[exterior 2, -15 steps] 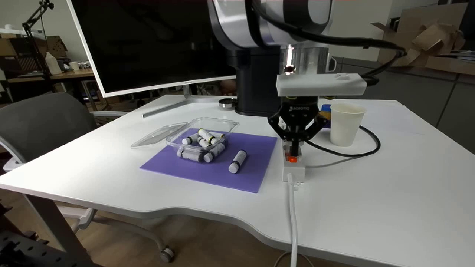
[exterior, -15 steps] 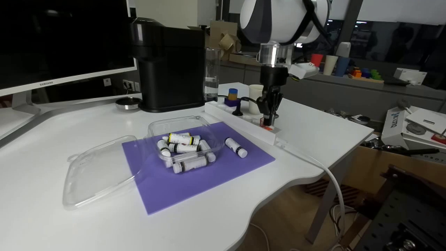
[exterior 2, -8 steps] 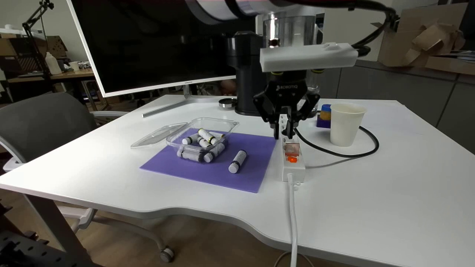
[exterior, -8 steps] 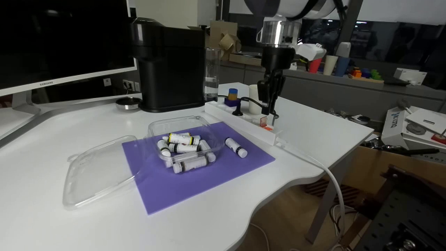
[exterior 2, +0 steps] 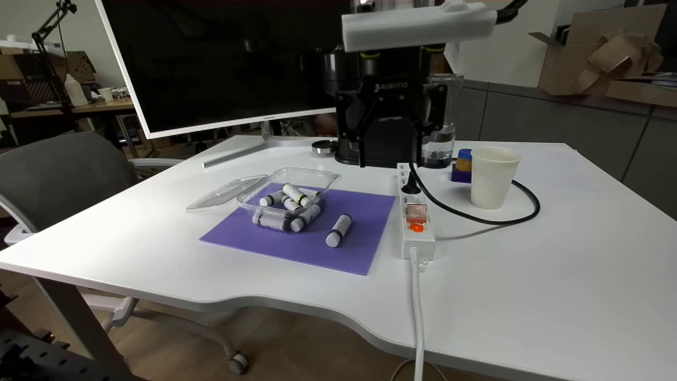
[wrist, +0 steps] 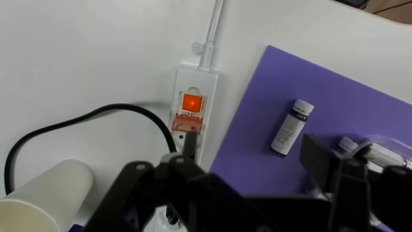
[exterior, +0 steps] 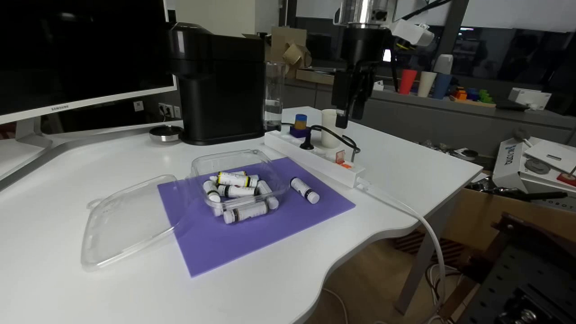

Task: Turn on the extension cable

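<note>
Gripper (exterior 2: 389, 159) spread wide, we hang above the table (exterior 2: 529, 275), clear of the extension cable (exterior 2: 415, 200); it lies flat below us, just beside the purple mat (exterior 2: 309, 247), its orange switch (wrist: 192, 103) facing up.

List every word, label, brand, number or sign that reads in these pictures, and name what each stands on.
"SAMSUNG": on the monitor.
"ROBOTIQ": on the end effector.
"ROBOT": on the white box, running out at the picture's right edge; its sideways lettering is too blurred to read surely.
Too small or blurred: the print on the bottles and the marks beside the switch of the extension cable.
</note>
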